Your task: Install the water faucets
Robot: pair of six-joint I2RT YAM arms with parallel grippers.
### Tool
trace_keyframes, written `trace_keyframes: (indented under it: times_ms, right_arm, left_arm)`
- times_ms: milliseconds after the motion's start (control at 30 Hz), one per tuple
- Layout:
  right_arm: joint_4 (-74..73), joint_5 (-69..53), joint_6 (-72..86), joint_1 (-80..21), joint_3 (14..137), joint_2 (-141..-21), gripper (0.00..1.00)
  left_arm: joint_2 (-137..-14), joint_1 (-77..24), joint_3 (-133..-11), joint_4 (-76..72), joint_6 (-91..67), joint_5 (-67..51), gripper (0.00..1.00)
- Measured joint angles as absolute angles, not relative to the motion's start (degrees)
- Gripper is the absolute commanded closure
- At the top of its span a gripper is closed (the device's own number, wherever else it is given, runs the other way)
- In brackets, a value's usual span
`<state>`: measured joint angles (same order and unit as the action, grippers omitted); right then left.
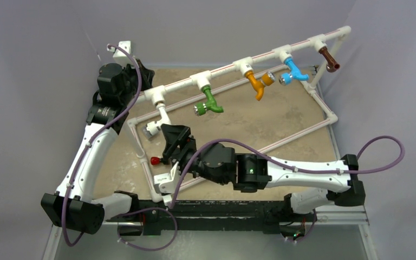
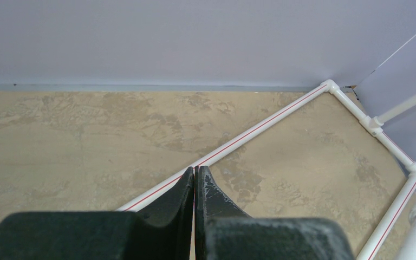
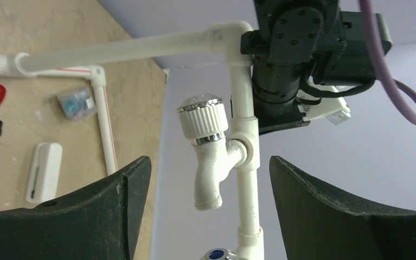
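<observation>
The white faucet (image 3: pixel 208 154) sits in its fitting on the white pipe (image 3: pixel 249 216), at the left end of the raised rail. The right tool (image 3: pixel 208 160) stands open with a jaw on either side of it, touching nothing as far as I can see.

To do this well, I'd say it should close squarely on the faucet's body or ribbed knob, not the thin spout. It should turn without pushing sideways, since the pipe frame looks light and could shift on the desk (image 1: pixel 260 124).

The green faucet (image 1: pixel 208 103), orange faucet (image 1: pixel 257 85), blue faucet (image 1: pixel 293 73) and brown faucet (image 1: pixel 329 58) hang further along the same rail. The left tool (image 2: pixel 194 187) is closed on nothing, off over the desk.
</observation>
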<state>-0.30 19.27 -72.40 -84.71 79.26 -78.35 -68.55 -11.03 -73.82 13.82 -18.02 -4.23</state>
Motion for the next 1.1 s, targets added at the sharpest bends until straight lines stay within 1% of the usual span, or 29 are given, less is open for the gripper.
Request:
trace_keyframes:
  times_ms: [267, 500, 633, 800, 933, 1000, 1067, 1100]
  right_arm:
    - [9.85, 30.61, -83.44, -84.86, 74.50, -82.89, 0.23]
    - [17.56, 34.13, -89.69, -84.68, 74.08, -86.28, 0.25]
    - [20.97, 35.22, -91.46, -84.12, 74.11, -87.77, 0.29]
    - [23.86, 35.51, -92.44, -83.02, 74.13, -89.95, 0.41]
    - [25.47, 35.59, -92.79, -82.39, 74.13, -90.91, 0.56]
    - [26.87, 35.83, -92.95, -82.11, 74.39, -91.35, 0.67]
    - [27.94, 36.16, -92.95, -82.08, 74.96, -91.57, 0.84]
    - [28.40, 36.29, -92.86, -82.08, 74.98, -91.57, 0.96]
  left_arm:
    - [-68.55, -11.00, -73.82, 13.82, -18.02, -4.23, 1.00]
    - [-68.55, -11.00, -73.82, 13.82, -18.02, -4.25, 1.00]
    - [-68.58, -11.00, -73.82, 13.82, -18.02, -4.27, 1.00]
    - [-68.60, -11.00, -73.82, 13.82, -18.02, -4.27, 1.00]
    - [-68.60, -11.00, -73.82, 13.82, -18.02, -4.29, 1.00]
    - [-68.62, -11.00, -73.87, 13.82, -18.02, -4.29, 1.00]
    - [-68.62, -11.00, -73.87, 13.82, -18.04, -4.29, 1.00]
    - [-68.64, -11.00, -73.87, 13.85, -18.02, -4.29, 1.00]
